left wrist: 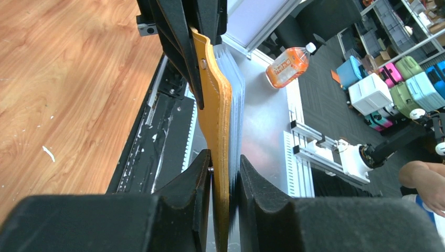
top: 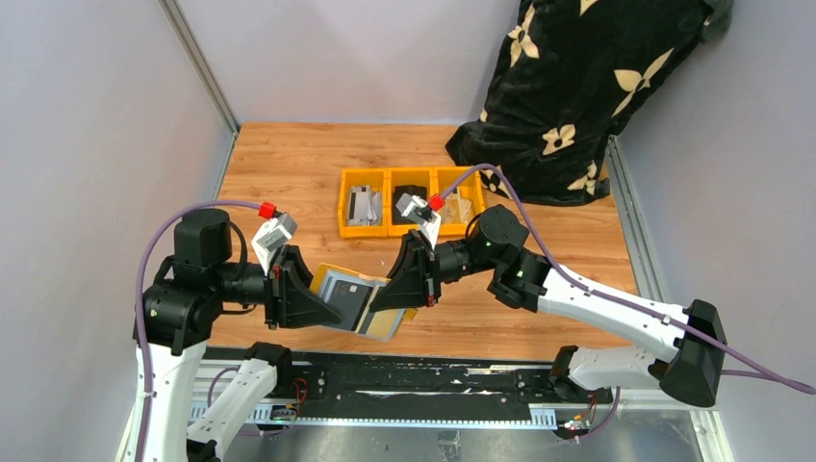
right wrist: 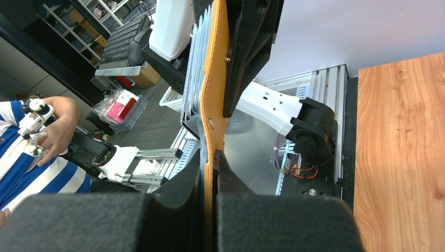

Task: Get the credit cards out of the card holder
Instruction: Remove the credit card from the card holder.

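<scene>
Left gripper (top: 323, 306) is clamped on the left flap of the card holder (top: 386, 325); right gripper (top: 381, 298) is clamped on the right flap. The holder is held open above the near edge of the wooden table (top: 289, 164), with the credit cards (left wrist: 239, 105) pocketed. One grip is best released and shifted to the card edges. Yellow bins (top: 387, 232) are noted behind, flowered black cloth (top: 577, 87) far right.

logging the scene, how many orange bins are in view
3, side by side in one row beyond the arms: left bin, middle bin, right bin, which is partly covered. No others show.
</scene>
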Controlling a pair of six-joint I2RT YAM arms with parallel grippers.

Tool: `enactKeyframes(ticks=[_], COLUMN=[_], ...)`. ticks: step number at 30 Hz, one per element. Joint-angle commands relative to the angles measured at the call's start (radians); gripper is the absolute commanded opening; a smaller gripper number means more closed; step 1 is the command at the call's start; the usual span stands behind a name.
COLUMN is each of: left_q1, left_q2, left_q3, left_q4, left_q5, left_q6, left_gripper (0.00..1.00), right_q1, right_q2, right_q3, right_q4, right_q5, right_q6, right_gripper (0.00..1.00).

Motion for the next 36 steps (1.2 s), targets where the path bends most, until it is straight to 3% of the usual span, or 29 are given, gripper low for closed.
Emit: enactKeyframes(ticks=[1, 4, 10, 15, 20, 26, 36], left_q1=[-0.002, -0.002, -0.002, -0.002, -0.002, -0.002, -0.002], left_q2=[0.01, 0.017, 0.018, 0.019, 0.016, 0.029, 0.036], left_q3=[0.026, 0.031, 0.024, 0.042, 0.074, 0.081, 0.108], left_q4=[-0.003, -0.002, -0.004, -0.004, -0.004, 0.024, 0.039], left_q5=[-0.001, 0.027, 0.01, -0.083, -0.222, -0.267, -0.221], left_q6=[0.005, -0.001, -0.007, -0.011, -0.007, -0.034, -0.05], left_gripper=[0.23, 0.25, 0.03, 0.0, 0.0, 0.0, 0.0], right_q1=[0.025, 0.026, 0.013, -0.053, -0.054, 0.007, 0.046], right_q2=[-0.024, -0.021, -0.059, -0.151, -0.243, -0.165, -0.08], right_q3=[0.01, 0.013, 0.085, 0.138, 0.151, 0.119, 0.05], right_q4=[0.012, 0.007, -0.208, -0.369, -0.414, -0.257, -0.146], right_q5=[-0.028, -0.046, 0.006, 0.191, 0.421, 0.287, 0.293], right_q6=[-0.038, -0.043, -0.165, -0.212, -0.205, -0.06, 0.01], right_gripper=[0.0, 0.01, 0.42, 0.56, 0.58, 0.58, 0.55])
